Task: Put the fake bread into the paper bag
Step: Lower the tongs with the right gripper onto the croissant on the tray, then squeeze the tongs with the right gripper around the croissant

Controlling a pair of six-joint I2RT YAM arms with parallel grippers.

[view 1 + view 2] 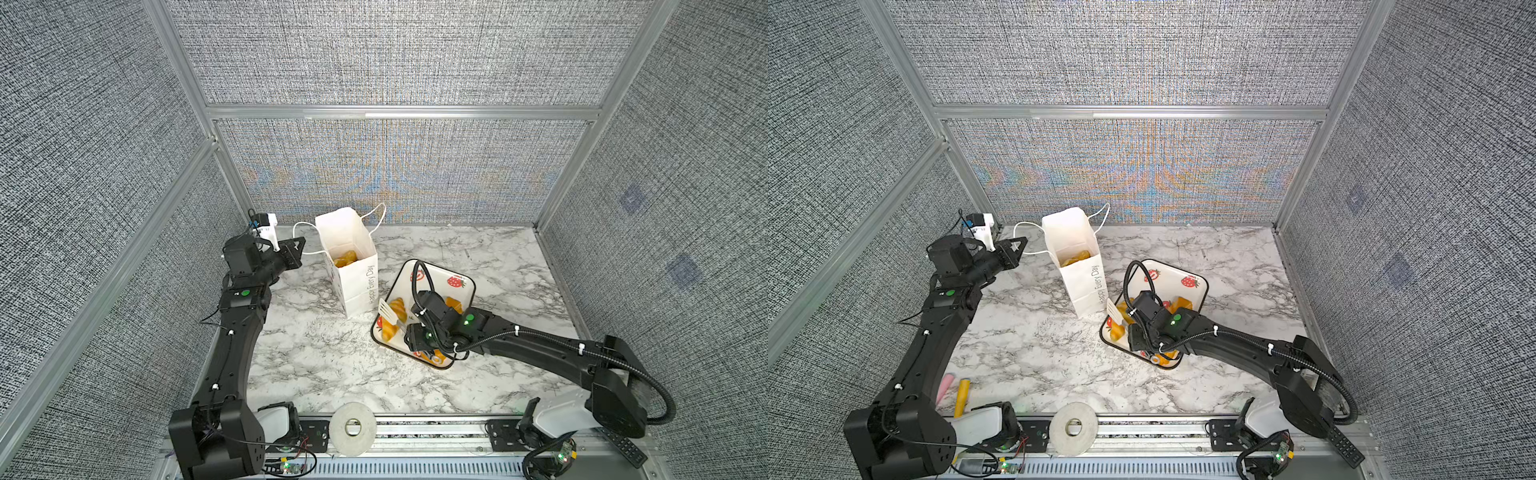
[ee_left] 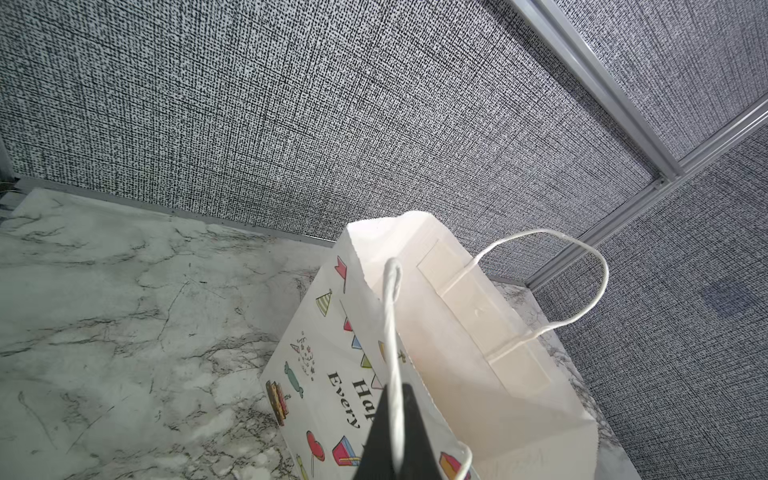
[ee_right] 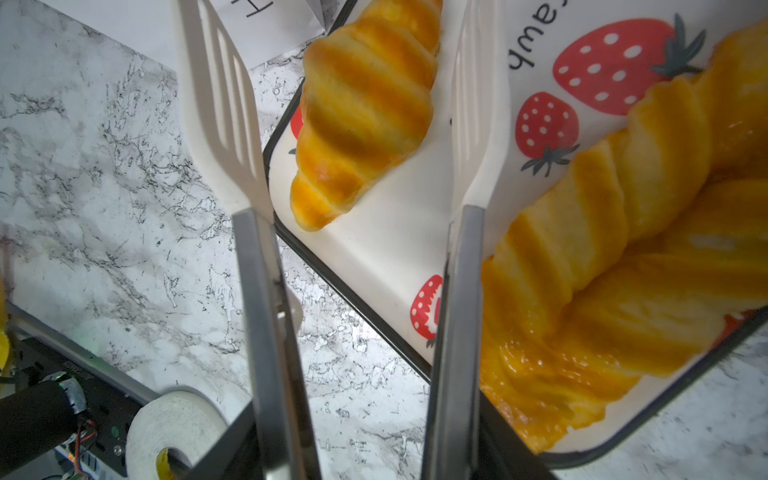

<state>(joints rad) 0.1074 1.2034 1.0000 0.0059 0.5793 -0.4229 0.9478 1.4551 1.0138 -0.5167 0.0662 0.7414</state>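
Bagged fake bread (image 1: 345,258) half-hidden; left end effector (image 2: 395,415) clamps paper bag (image 2: 457,332) cord (image 2: 390,316); right end effector (image 3: 353,124) apart.

A white rectangular tray (image 1: 436,272) with a black rim and red strawberry prints lies on the grey-veined white marble-look tabletop (image 1: 324,365), ringed by grey woven wall panels (image 1: 395,54). Along the front edge are a white tape roll (image 1: 338,428) and, far right, a black remote control (image 1: 623,446). A yellow stick (image 1: 962,397) and a pink object (image 1: 946,386) lie front left.
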